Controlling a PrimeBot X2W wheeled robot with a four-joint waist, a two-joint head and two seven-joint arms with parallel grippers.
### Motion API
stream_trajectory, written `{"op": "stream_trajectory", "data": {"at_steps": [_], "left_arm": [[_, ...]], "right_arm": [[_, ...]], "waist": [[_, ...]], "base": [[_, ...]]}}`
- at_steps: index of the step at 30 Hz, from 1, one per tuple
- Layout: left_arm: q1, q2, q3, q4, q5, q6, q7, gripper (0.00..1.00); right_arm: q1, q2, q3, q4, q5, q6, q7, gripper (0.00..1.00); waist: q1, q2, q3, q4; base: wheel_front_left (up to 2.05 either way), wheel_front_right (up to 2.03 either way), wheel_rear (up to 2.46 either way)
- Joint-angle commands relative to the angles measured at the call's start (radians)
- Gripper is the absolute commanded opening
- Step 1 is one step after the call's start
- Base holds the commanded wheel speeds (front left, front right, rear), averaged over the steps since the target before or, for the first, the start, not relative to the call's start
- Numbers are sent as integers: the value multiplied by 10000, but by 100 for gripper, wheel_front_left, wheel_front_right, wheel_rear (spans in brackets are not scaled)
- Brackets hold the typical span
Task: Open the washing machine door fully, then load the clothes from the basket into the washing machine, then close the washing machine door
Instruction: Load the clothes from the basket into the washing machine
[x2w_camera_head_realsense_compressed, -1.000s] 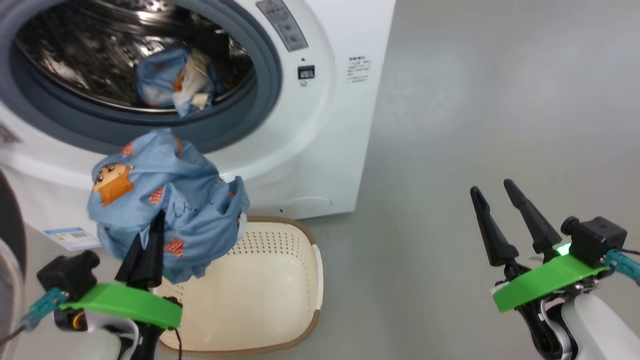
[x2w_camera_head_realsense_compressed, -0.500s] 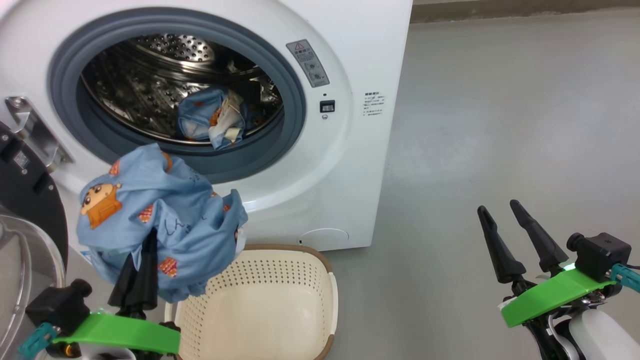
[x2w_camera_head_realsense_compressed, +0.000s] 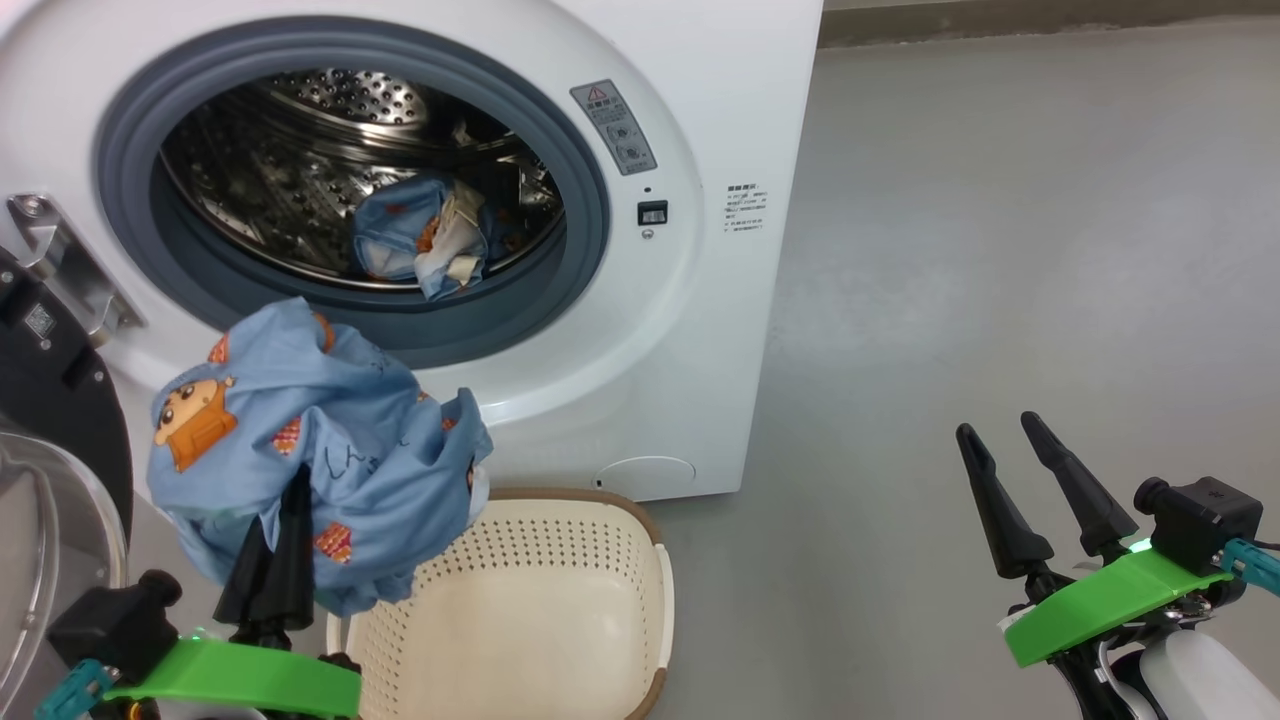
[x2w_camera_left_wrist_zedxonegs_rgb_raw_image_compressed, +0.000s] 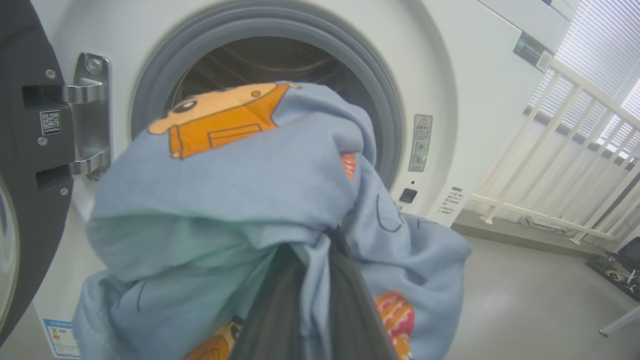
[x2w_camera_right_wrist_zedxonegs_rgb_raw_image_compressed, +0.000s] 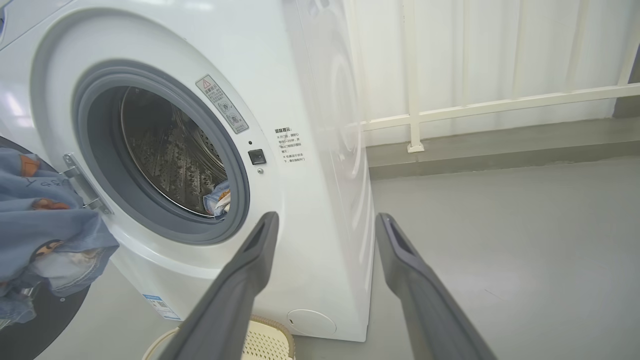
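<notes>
Change, left: the left gripper (x2w_camera_head_realsense_compressed: 293, 485) and its blue garment (x2w_camera_head_realsense_compressed: 330, 430) sit a touch lower in the head view than half a second ago. The washing machine (x2w_camera_head_realsense_compressed: 700, 100) has barely shifted there, so the arm itself moved, though the move was slightly upward.
Change, right: the right gripper (x2w_camera_head_realsense_compressed: 998, 428) is likewise a little lower.
Door: one washing machine door (x2w_camera_head_realsense_compressed: 45, 400), swung open at far left on its steel hinge (x2w_camera_head_realsense_compressed: 60, 260).
Left gripper: clenched on the blue garment, bunched up before the grey gasket (x2w_camera_head_realsense_compressed: 590, 230), over the basket's left edge.
Basket: one basket (x2w_camera_head_realsense_compressed: 560, 495), on the floor (x2w_camera_head_realsense_compressed: 1000, 200) at the machine's foot.
Clothes: two; the other garment (x2w_camera_head_realsense_compressed: 420, 235) lies inside the drum (x2w_camera_head_realsense_compressed: 300, 170).
Right gripper: fingers spread apart and unloaded, over the floor well right of the machine.
</notes>
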Motion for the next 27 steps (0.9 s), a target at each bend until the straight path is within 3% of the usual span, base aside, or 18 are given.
{"op": "stream_trajectory", "data": {"at_steps": [1,13,27], "left_arm": [[-281,276,383,-361,160,54,-15,0],[-1299,445,202,27,399,37,282,0],[-4261,482,103,2732,446,-632,454,0]], "right_arm": [[-79,-172,170,-256,23,56,-82,100],[-322,-33,203,-328,-85,56,-82,100],[-875,272,205,-468,-307,56,-82,100]], "waist": [[0,0,35,-20],[0,0,598,-292],[0,0,1955,-1002]], "base": [[0,0,0],[0,0,0],[0,0,0]]}}
